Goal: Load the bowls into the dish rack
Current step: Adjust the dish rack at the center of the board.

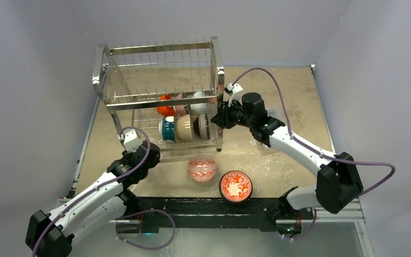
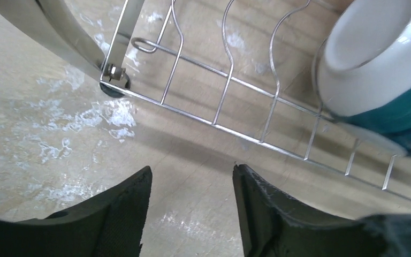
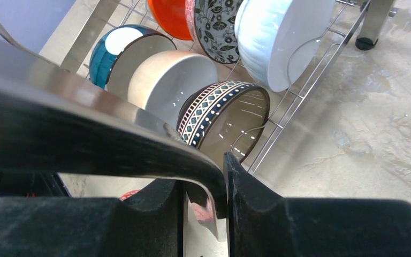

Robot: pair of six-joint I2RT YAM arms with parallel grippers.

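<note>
1. Done: six bowls [image 1: 184, 127] sit in the dish rack [image 1: 160, 51], upper centre.
2. Left: two floral bowls [image 1: 202, 168] on the table [image 1: 299, 107], lower centre.
3. My left gripper [image 2: 192, 176] gapes empty; my right gripper [image 3: 204, 176] clamps the rack (steadying, probably).

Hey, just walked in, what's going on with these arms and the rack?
Two arms are loading bowls into the dish rack. Six bowls stand on edge in its lower tier; a red-and-white patterned bowl and an orange-red floral bowl lie on the table in front. The right tool is clamped on the rack's steel frame, apparently steadying it. The left tool is open and empty, low by the rack's near leg.
</note>
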